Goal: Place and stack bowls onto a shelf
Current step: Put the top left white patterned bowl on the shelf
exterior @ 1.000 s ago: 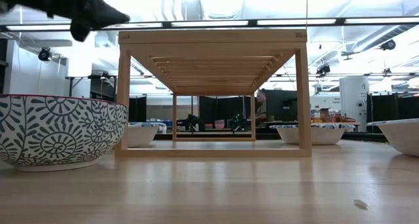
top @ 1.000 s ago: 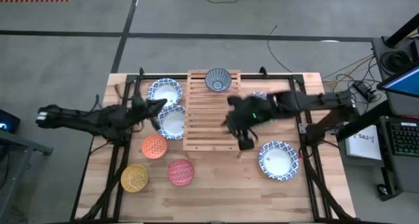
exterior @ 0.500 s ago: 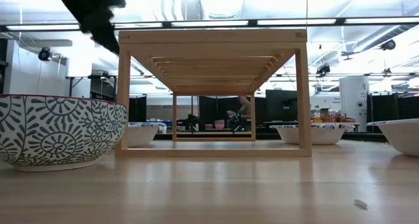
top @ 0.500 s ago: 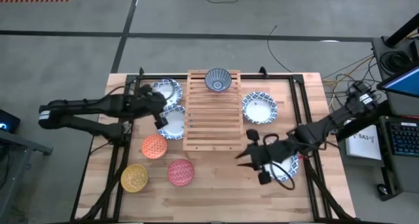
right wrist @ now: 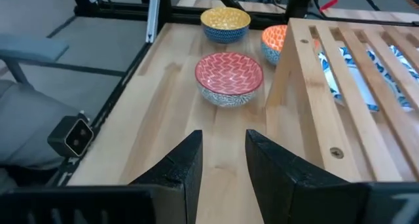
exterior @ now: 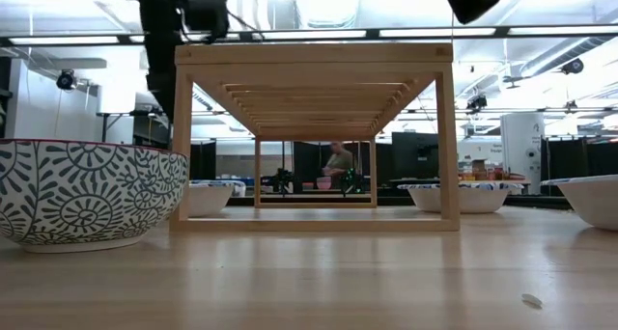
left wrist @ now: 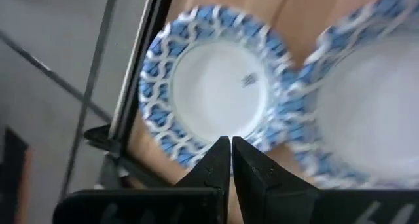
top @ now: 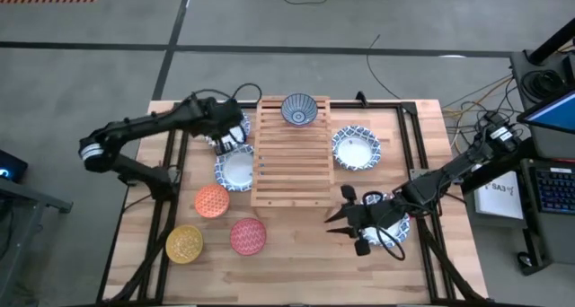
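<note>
The slatted wooden shelf (top: 289,154) stands mid-table with a blue-grey bowl (top: 299,109) on its far end. My left gripper (top: 225,138) (left wrist: 230,143) is shut and points down over the far-left wide blue-rimmed bowl (left wrist: 213,93), touching nothing. A second wide bowl (top: 236,171) sits just nearer, and a third (top: 357,149) right of the shelf. My right gripper (top: 340,222) (right wrist: 224,136) stands open and empty near the shelf's near right corner, with its arm above a fourth wide bowl (top: 393,228). Orange (top: 212,200), yellow (top: 184,243) and red (top: 249,236) bowls rest near left.
Black frame rails (top: 420,177) run along both sides of the plank tabletop (top: 305,271). Bare boards lie between the red bowl and my right gripper. In the low view the red bowl's patterned wall (exterior: 82,190) stands close at the left, and a person (exterior: 338,161) shows far behind the shelf.
My right gripper has left the space over the shelf, going down and toward the table's near right, above the near-right wide bowl; the wide bowl right of the shelf now shows. My left arm has swung toward the far edge and its gripper has tipped downward over the far-left wide bowl.
</note>
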{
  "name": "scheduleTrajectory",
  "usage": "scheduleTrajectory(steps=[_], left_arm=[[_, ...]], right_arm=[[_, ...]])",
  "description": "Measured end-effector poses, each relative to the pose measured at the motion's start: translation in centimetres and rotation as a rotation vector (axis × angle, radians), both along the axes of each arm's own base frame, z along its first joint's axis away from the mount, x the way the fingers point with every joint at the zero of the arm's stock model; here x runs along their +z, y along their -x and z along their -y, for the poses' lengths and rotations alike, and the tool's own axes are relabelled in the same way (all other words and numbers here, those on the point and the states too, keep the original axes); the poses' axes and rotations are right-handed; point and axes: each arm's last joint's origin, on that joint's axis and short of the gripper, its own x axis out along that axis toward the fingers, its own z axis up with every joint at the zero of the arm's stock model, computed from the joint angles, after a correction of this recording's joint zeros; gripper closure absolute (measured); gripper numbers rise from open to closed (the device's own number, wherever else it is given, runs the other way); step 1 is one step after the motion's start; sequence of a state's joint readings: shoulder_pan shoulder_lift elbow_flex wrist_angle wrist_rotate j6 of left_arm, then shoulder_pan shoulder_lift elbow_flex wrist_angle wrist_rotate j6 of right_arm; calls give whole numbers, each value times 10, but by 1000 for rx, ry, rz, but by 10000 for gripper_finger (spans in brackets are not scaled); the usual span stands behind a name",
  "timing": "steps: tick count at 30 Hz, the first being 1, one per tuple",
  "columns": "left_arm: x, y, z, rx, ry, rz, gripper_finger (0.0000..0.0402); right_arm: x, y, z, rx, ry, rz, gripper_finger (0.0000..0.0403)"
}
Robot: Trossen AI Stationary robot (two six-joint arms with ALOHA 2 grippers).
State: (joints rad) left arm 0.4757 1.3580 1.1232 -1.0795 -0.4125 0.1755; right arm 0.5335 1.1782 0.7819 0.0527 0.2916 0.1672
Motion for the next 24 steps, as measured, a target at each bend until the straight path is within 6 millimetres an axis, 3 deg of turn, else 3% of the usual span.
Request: scheduleTrajectory(steps=[5, 8, 12, 20, 24], left_arm=[[-13, -5, -9, -236, 225, -77, 402], [-20, -6, -11, -321, 273, -165, 402], [-31, -6, -18, -312, 262, -276, 402], [-51, -8, -29, -231, 327, -334, 400], [-59, -9, -32, -219, 350, -359, 379]], right_arm=[[-3, 2, -2, 6, -12, -7, 305], [-3, 2, -2, 10, -3, -5, 311], [-3, 2, -2, 22, 25, 0, 317], [-3, 2, -2, 27, 34, 3, 326], [-3, 2, -2, 24, 27, 2, 322]])
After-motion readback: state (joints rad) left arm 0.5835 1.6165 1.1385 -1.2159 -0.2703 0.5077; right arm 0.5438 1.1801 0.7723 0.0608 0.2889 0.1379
